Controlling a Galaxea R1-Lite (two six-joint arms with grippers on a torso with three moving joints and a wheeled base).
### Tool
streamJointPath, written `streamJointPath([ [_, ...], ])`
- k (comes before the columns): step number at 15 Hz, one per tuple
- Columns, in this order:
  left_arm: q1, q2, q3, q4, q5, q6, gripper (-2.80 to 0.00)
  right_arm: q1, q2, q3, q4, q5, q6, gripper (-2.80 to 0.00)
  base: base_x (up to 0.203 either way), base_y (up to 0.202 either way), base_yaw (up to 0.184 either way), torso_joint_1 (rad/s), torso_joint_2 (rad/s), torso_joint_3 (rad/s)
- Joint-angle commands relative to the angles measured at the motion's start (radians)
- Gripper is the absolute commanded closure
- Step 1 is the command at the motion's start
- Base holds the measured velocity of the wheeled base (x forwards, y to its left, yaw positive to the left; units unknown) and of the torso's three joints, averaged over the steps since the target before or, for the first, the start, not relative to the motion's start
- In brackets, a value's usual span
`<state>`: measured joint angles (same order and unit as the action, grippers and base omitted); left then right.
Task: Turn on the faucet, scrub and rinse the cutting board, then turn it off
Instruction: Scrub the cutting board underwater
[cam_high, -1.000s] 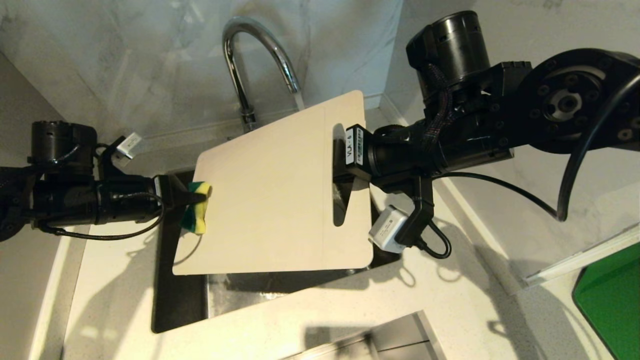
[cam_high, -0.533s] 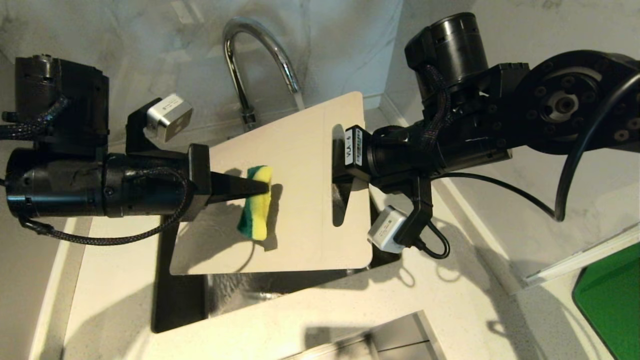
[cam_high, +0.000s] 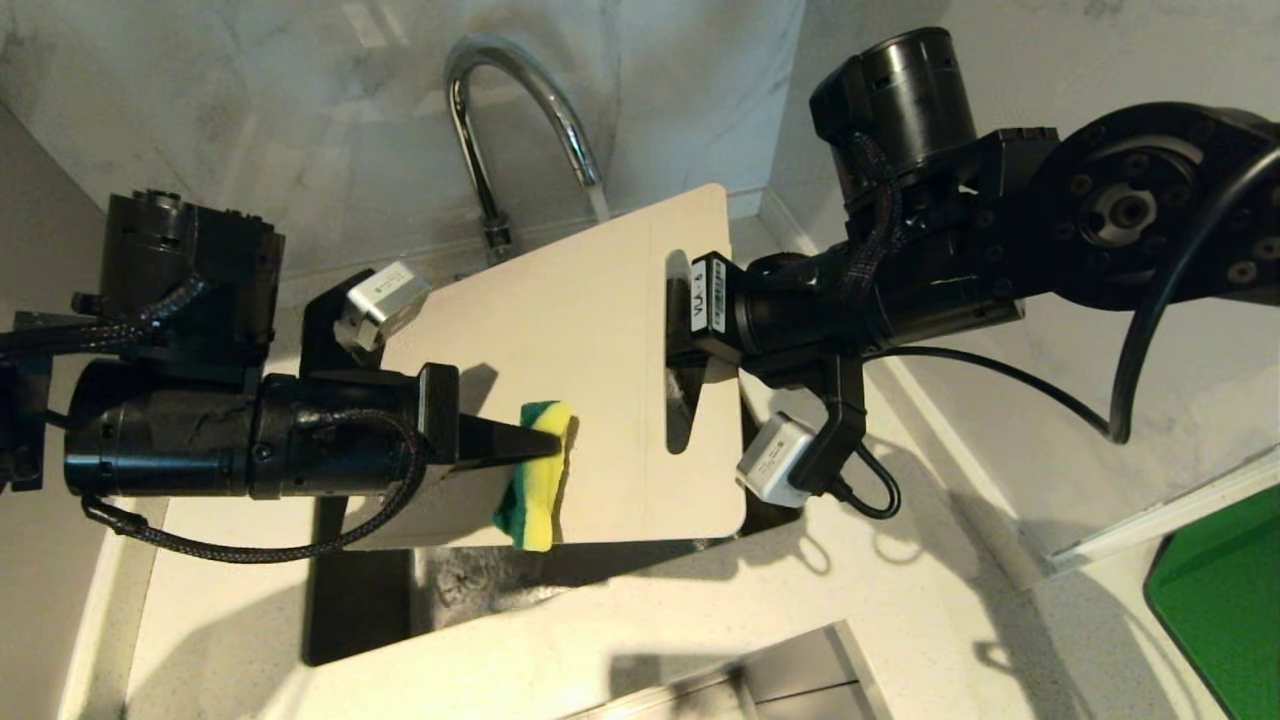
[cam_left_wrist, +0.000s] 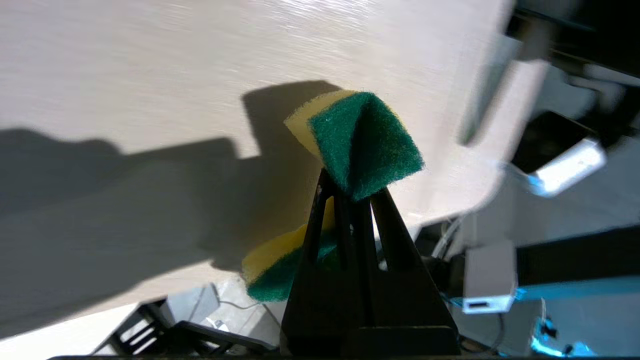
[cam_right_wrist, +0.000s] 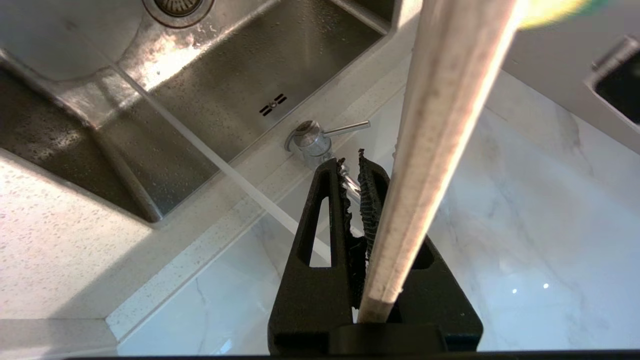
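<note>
The cream cutting board (cam_high: 590, 340) is held tilted over the sink, and my right gripper (cam_high: 685, 345) is shut on its slotted end. Edge-on in the right wrist view, the board (cam_right_wrist: 440, 150) runs along the right gripper (cam_right_wrist: 352, 162). My left gripper (cam_high: 550, 445) is shut on a green-and-yellow sponge (cam_high: 535, 480), which presses the board's face near its front edge. The left wrist view shows the sponge (cam_left_wrist: 365, 140) folded in the left gripper (cam_left_wrist: 350, 195) against the board (cam_left_wrist: 200, 75). Behind the board stands the chrome faucet (cam_high: 500, 120). Its lever (cam_right_wrist: 345, 129) sticks out sideways and a water stream (cam_right_wrist: 240, 180) runs.
The steel sink (cam_high: 470, 590) lies below the board, its basin (cam_right_wrist: 225, 75) wet. A dark green mat (cam_high: 1220, 600) lies on the counter at the far right. Marble wall stands close behind the faucet. A metal edge (cam_high: 790, 670) shows at the counter's front.
My left gripper carried the sponge from the board's left edge across its face, then down toward the front edge. The right gripper and board stayed put.
</note>
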<state>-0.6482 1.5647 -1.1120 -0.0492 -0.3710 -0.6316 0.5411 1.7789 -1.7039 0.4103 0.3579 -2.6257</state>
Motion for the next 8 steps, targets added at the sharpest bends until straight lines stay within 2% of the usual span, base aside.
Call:
streamJointPath([
  [1,0.057,0.006,0.047,-0.021,-0.005,0.007,0.0,0.0,-0.001,0.008,0.002,0.003,-0.014,0.0,0.0,0.0,0.0,0.0,0.0,0.0],
  [6,0.181,0.003,0.188,-0.098,-0.017,0.074,0.0,0.0,-0.001,0.008,0.002,0.003,-0.009,0.0,0.0,0.0,0.0,0.0,0.0,0.0],
  [8,0.254,0.016,0.264,-0.159,-0.041,0.109,0.0,0.0,-0.006,0.015,-0.001,0.001,0.036,0.0,0.0,0.0,0.0,0.0,0.0,0.0],
])
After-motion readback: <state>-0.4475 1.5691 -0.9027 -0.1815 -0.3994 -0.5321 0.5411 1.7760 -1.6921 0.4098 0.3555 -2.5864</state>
